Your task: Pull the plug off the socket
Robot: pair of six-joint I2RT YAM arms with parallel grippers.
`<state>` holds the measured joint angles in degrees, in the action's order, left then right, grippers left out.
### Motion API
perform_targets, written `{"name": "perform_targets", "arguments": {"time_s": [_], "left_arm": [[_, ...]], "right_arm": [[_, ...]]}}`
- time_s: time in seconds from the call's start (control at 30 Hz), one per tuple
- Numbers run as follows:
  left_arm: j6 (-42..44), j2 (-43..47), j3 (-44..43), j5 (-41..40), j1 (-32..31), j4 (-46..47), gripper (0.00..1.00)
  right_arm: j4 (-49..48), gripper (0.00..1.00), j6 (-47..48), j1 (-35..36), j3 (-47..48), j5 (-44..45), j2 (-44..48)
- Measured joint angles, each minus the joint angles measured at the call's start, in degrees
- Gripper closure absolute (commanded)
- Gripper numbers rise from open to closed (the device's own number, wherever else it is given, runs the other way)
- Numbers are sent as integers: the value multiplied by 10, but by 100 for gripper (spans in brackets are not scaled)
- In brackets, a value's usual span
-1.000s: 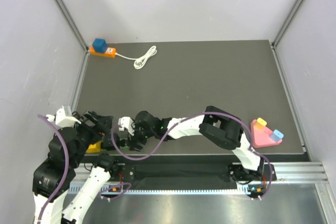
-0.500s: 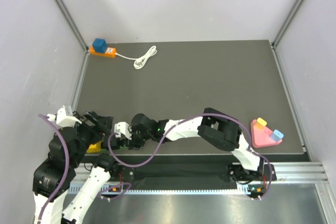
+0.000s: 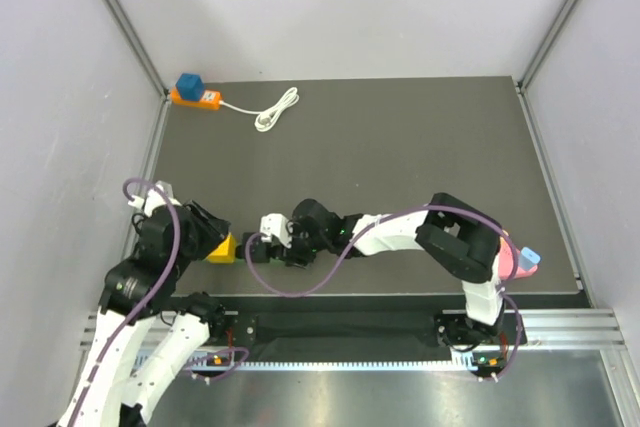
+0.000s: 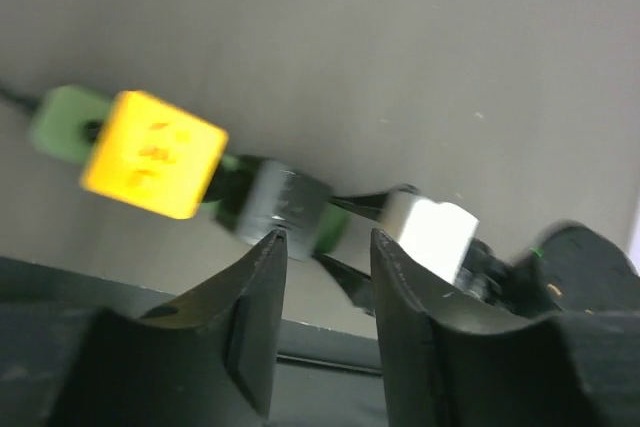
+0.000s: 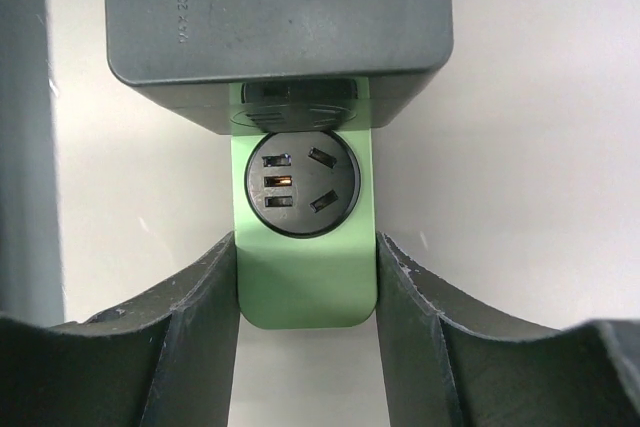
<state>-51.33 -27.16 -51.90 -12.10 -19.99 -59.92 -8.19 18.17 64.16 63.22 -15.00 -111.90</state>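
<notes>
One yellow plug (image 3: 221,248) shows from above on the counter (image 3: 400,147), between both arms' tips. Left wrist: it sits on the green power strip (image 4: 60,125), beside a black adapter (image 4: 285,202); the left fingers (image 4: 262,287) are parted and empty. Right wrist: the right fingers (image 5: 205,327) clamp the strip's end.

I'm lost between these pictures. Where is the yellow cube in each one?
Top external: yellow cube sits lower left, near the front edge of the table.
Left wrist: the cube is upper left, beyond the fingertips.
Right wrist: not in it.
Shared landmark: the green socket strip fills the middle of the right wrist view and pokes out beside the cube in the left wrist view. From the top it is too hidden to pick out.
</notes>
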Motion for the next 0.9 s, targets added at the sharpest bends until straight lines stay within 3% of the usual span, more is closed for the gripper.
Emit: {"name": "perform_targets", "arguments": {"time_s": [0.1, 0.2, 0.23, 0.33, 0.4, 0.5, 0.53, 0.9], "left_arm": [[-16, -42, 1, -23, 0, 2, 64], [-27, -85, 1, -42, 0, 5, 73], [-31, -100, 1, -49, 0, 5, 76], [-43, -135, 8, -70, 0, 14, 86], [-47, -148, 19, -80, 0, 19, 91], [-54, -159, 37, -96, 0, 31, 100], [-56, -160, 42, -101, 0, 34, 100], [-57, -181, 82, -115, 19, 85, 100]], "right_arm": [[3, 98, 2, -14, -29, 2, 23], [9, 77, 0, -18, -39, 10, 34], [10, 65, -3, -18, -40, 13, 35], [17, 48, -23, -18, -40, 22, 39], [25, 43, -46, -18, -40, 35, 44], [41, 18, -101, -22, -44, 87, 66], [48, 0, -119, -24, -44, 104, 76], [21, 0, -212, -23, -66, 160, 205]]}}
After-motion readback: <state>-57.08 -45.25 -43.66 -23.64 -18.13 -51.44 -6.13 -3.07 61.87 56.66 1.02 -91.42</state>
